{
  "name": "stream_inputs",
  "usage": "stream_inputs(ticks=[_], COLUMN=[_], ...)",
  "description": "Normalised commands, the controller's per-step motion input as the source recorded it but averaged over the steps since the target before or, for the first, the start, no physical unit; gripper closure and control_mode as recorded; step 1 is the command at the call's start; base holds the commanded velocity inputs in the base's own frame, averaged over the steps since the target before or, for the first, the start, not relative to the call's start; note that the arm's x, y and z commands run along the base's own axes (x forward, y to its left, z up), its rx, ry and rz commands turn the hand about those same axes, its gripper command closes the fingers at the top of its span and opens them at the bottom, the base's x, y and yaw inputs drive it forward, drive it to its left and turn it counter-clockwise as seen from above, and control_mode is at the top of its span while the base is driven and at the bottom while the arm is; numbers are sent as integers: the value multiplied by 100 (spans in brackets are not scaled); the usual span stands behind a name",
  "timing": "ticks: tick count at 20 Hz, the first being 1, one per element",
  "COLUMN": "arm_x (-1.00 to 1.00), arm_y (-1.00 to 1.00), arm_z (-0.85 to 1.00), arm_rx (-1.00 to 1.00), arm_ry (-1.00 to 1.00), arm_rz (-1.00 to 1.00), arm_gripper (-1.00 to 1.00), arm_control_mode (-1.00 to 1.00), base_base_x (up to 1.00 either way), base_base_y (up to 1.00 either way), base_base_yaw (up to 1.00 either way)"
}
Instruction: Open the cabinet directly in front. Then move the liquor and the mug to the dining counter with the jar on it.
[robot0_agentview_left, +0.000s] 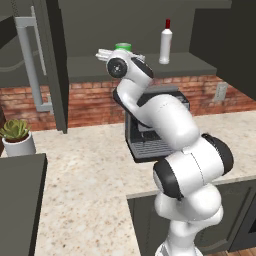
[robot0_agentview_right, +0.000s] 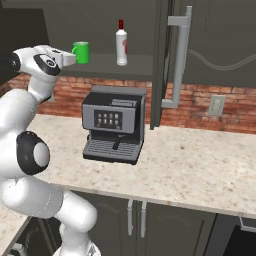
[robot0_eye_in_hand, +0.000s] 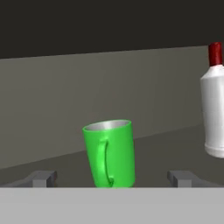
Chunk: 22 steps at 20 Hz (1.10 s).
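Cabinet: the cabinet stands open, both doors swung out, the bar handle of one door at 3 o'clock of the shelf in the right base view.
Mug: the mug stands upright on the cabinet shelf, at 9 o'clock of the liquor, well apart from it; its handle faces the hand camera.
Liquor: the liquor, a slim white bottle with a red cap, upright further along the same shelf.
Fingers: spread wide and empty; the gripper is lined up on the mug, a tip on either side, not touching.
Handling: the mug looks light, rigid and smooth, so likely slippery; a pinch across the body, with the handle left between the tips, seems safest. The bottle is tall and narrow, easy to topple.
Edges: shelf lip just below the hand; the cabinet's back wall is close behind the mug.
Room: open space toward 6 o'clock for drawing back; the coffee machine sits on the worktop under the shelf, so a drop straight down is blocked.
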Motion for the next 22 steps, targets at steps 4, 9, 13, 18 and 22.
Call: stream_inputs(ticks=[4,9,13,18,22], arm_x=[49,44,38,35,35], arm_y=[0,0,0,0,0], arm_z=[0,0,0,0,0], arm_rx=[0,0,0,0,0], arm_ry=[2,2,2,0,0], arm_rz=[0,0,0,0,0], arm_gripper=[-100,-100,-100,-100,-100], arm_control_mode=[-100,-100,-100,-100,-100], base_base_x=[0,0,0,0,0], base_base_y=[0,0,0,0,0], base_base_yaw=[0,0,0,0,0])
